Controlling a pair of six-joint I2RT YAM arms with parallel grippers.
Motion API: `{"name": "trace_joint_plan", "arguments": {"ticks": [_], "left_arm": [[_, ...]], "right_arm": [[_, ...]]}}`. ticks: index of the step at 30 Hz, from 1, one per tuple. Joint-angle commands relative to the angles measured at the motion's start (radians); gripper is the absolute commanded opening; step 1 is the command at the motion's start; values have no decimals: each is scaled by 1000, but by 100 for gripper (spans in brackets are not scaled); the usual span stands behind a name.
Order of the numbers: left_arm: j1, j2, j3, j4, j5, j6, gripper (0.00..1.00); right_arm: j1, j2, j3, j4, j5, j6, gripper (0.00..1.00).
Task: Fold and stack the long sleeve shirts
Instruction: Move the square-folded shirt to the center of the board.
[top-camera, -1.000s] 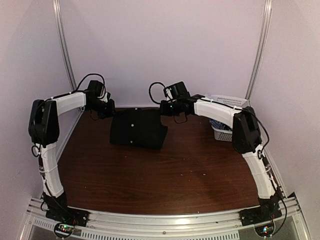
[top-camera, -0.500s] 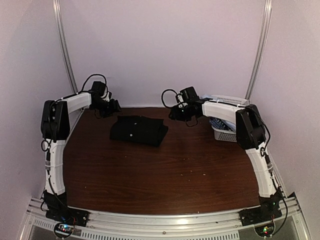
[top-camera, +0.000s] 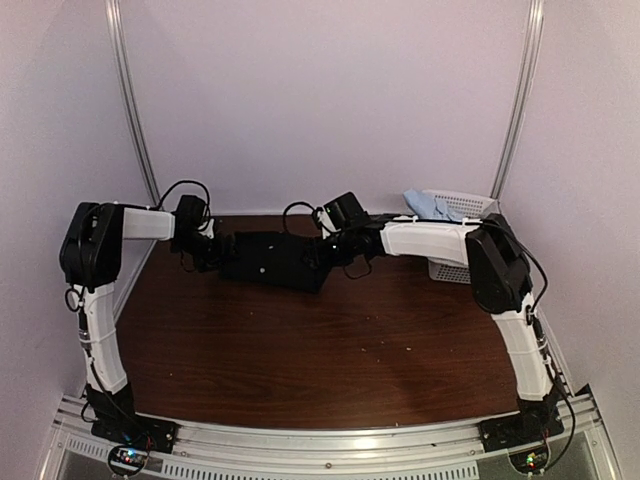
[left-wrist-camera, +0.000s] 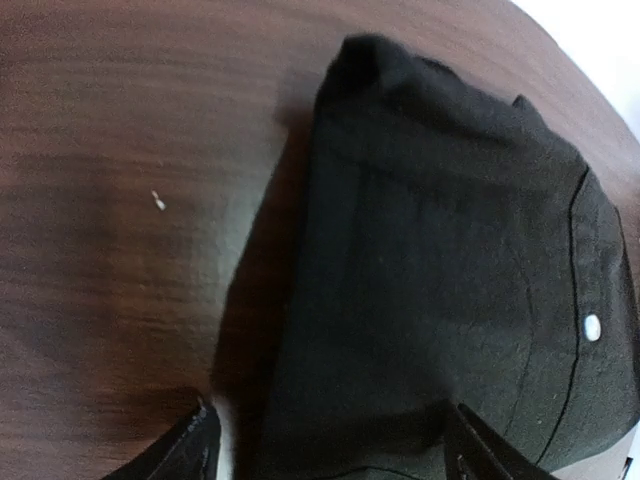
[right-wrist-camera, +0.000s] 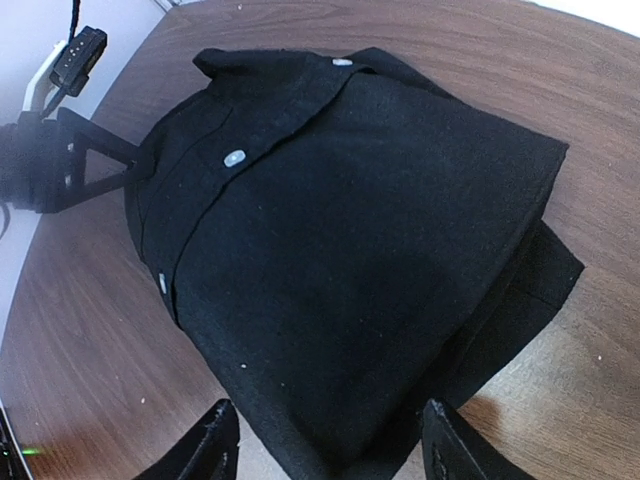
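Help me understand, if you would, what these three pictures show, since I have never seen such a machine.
These are two robot arms, the left arm and the right arm, bolted at the near edge of a brown table. The wide picture comes from a fixed camera above and behind them. The other two come from a camera on each wrist, looking past that arm's own fingers.

On the table lies a folded black shirt with small pale buttons. At the far right stands a white basket with pale blue cloth in it.

Each arm ends in a two-finger gripper. The left gripper and the right gripper are both open, one at each side of the shirt, with its edge lying between the fingers. Neither is clamped on anything.
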Motion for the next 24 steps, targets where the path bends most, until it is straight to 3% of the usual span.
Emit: {"name": "trace_joint_plan", "arguments": {"ticks": [1,5,10,14,17,19,20,21,24], "left_arm": [[-40,-40,-100,107,44,-6,73],[-68,-107,-223,155,69,-39,58],[-114,-256,-383,174,89,-98,33],[-200,-425,-568,155,67,-169,27],[-303,-560,-676,137,28,-244,27],[-351,-627,-721,126,0,-285,35],[-358,-651,-729,112,-10,-295,43],[-359,-674,-727,94,-39,-296,49],[-354,-695,-670,33,-141,-268,55]], "right_arm": [[12,41,-9,-11,-7,2,61],[16,37,-45,-16,-6,1,46],[16,-18,-153,-42,5,-26,8],[18,-160,-376,0,-2,-39,1],[21,-293,-552,23,-2,-60,7],[22,-358,-639,30,7,-71,18],[22,-384,-671,27,12,-76,24],[22,-405,-694,19,14,-81,34],[23,-457,-699,-5,31,-81,53]]}}
